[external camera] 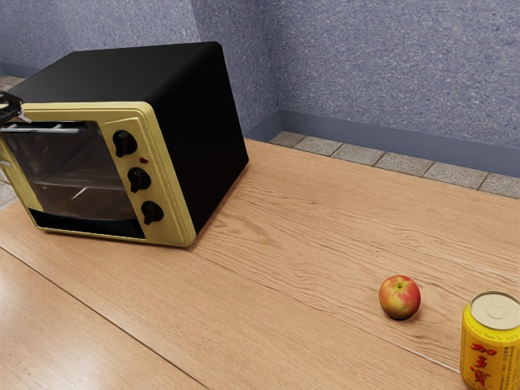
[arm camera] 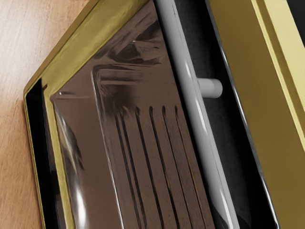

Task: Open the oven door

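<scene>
My gripper [external camera: 11, 107] near the oven door's handle [arm camera: 198, 119]; whether clenched or released, I cannot tell.

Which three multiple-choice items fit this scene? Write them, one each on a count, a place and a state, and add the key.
1. How many black knobs are on the front of the oven?
A) Two
B) Three
C) Five

2. Where is the apple?
A) On the table
B) On top of the oven
C) Inside the oven

3. How does the yellow can stand?
A) On its side
B) Upside down
C) Upright

Key:
1. B: three knobs line the panel beside the glass.
2. A: it rests on the wood near the can.
3. C: its lid, with the pull tab, faces up.
</scene>
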### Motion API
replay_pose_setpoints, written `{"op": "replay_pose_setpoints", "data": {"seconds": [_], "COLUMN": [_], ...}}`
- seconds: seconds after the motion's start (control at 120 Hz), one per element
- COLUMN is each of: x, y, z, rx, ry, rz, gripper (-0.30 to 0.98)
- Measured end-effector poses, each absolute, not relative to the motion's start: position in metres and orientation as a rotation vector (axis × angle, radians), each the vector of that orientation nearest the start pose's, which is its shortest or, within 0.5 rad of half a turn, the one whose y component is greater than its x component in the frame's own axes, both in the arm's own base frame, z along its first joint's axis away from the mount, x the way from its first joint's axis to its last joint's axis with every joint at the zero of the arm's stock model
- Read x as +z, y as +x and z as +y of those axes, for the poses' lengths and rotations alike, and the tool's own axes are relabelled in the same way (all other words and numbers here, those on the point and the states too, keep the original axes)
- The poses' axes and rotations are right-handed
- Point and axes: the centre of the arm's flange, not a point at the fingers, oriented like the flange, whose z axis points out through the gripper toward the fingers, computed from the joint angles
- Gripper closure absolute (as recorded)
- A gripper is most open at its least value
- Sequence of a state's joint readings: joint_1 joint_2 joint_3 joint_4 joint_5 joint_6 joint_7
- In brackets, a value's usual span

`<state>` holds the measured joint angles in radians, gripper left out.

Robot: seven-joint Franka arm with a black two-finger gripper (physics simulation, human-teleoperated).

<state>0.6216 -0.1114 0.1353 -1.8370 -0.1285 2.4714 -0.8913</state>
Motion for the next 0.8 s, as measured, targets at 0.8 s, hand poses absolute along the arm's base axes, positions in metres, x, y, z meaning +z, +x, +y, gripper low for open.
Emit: {"op": "replay_pose_setpoints", "data": {"seconds": [0.8], "x": [0.610], "y": [0.403], "z": [0.402], "rx": [0.981], "ry": [1.690], "rz": [2.166], "gripper": [0.00]}}
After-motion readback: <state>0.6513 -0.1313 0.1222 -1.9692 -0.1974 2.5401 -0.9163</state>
